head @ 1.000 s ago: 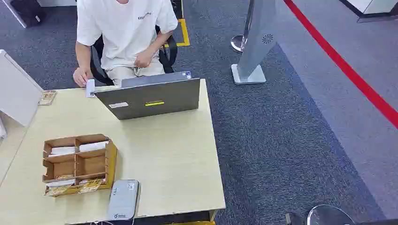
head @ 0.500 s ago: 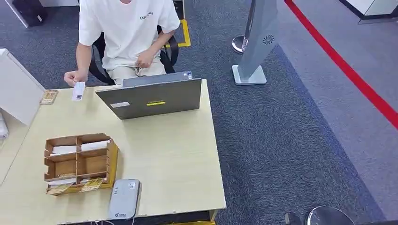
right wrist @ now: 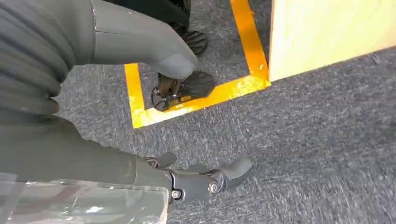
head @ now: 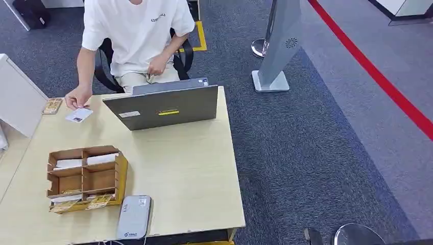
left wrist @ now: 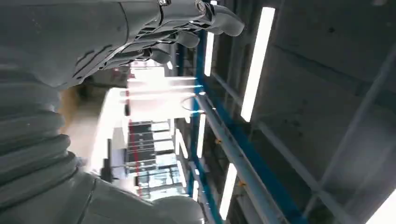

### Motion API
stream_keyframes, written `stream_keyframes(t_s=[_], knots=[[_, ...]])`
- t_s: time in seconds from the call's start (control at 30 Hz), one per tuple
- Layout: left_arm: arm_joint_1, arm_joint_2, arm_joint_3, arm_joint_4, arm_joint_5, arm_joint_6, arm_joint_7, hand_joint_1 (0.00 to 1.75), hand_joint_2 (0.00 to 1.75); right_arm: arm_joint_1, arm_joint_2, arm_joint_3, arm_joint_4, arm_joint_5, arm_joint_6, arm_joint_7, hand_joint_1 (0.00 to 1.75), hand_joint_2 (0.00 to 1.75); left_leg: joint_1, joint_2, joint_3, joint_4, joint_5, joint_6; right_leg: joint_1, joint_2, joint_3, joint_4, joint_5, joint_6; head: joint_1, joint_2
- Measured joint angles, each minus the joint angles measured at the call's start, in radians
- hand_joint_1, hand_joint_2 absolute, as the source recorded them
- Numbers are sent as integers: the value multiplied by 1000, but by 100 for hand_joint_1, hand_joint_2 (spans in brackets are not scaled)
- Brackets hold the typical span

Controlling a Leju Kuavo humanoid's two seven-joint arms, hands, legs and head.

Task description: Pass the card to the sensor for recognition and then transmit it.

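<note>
A white card [head: 78,115] is held above the far left of the wooden table [head: 194,173], in the fingertips of a seated person's hand [head: 78,97]. The grey card sensor [head: 134,217] lies flat at the table's near edge. My left hand [left wrist: 140,28] is raised toward the ceiling lights in the left wrist view, fingers [left wrist: 205,11] loosely spread, holding nothing. My right hand [right wrist: 107,158] hangs over the carpet beside the table corner, thumb [right wrist: 159,56] and fingers [right wrist: 210,179] apart, nothing in it.
A grey laptop [head: 163,106] stands open at the table's far side, facing the person in a white shirt [head: 135,30]. A cardboard organiser [head: 84,178] with cards sits at near left. A white partition [head: 20,102] borders the left; a grey floor stand [head: 278,46] rises on the carpet.
The person picked the white card up from beside the laptop, carried it left and held it out above the table. My hands stayed off the table.
</note>
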Motion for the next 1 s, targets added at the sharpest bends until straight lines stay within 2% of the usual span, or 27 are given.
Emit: stream_keyframes(t_s=[0.07,0.17,0.23,0.3,0.37,0.43,0.5,0.57,0.67,0.77,1.0], knots=[[-52,35,-16,35,-55,0,1,0,175,-6,0,10,1,5,3,9,0,175,0,0,0,0,1,-1,0,-1,0,0,0,0,0,0],[-138,93,-31,135,-194,0,3,0,175,-21,3,32,2,16,6,19,0,175,0,-1,0,0,3,-1,0,-1,0,1,1,-1,0,0],[-172,115,-38,174,-234,1,3,0,175,-25,5,37,2,17,8,21,0,175,0,0,0,0,3,-2,0,1,-1,1,2,-2,-2,0],[-247,153,-45,291,-394,1,21,0,175,-26,5,50,3,22,11,33,0,175,0,-2,0,0,4,-1,0,-3,-1,1,2,-2,-1,0],[-357,200,-59,450,-640,0,101,0,175,-37,6,62,5,30,17,47,0,175,0,-5,-1,0,6,-2,0,-5,-3,1,2,-2,0,0],[-511,267,-92,678,-868,-2,229,0,175,-52,8,81,5,34,23,64,0,175,1,-5,-1,0,8,-5,0,-5,-3,2,4,-4,0,0],[-662,323,-148,891,-1002,-2,340,0,175,-64,10,99,6,34,29,77,0,175,1,-2,-2,0,10,-5,1,-1,-4,3,8,-5,-1,0],[-779,357,-204,1058,-1090,-2,409,0,175,-66,11,114,6,30,35,82,0,175,1,2,-3,0,10,-5,0,3,-5,4,10,-5,-2,0],[-896,382,-293,1240,-1147,-2,457,0,175,-66,13,121,6,-15,63,81,0,175,1,3,-3,0,10,-5,0,4,-6,4,10,-5,-2,0],[-957,389,-355,1345,-1164,-2,484,0,175,-64,13,121,7,-37,76,79,0,175,0,3,-4,0,9,-5,0,4,-6,4,9,-4,-2,0],[-999,400,-420,1444,-1148,-2,504,0,175,-59,13,122,8,-46,71,78,0,175,1,4,-6,0,9,-5,0,4,-8,3,9,-4,-2,0]])
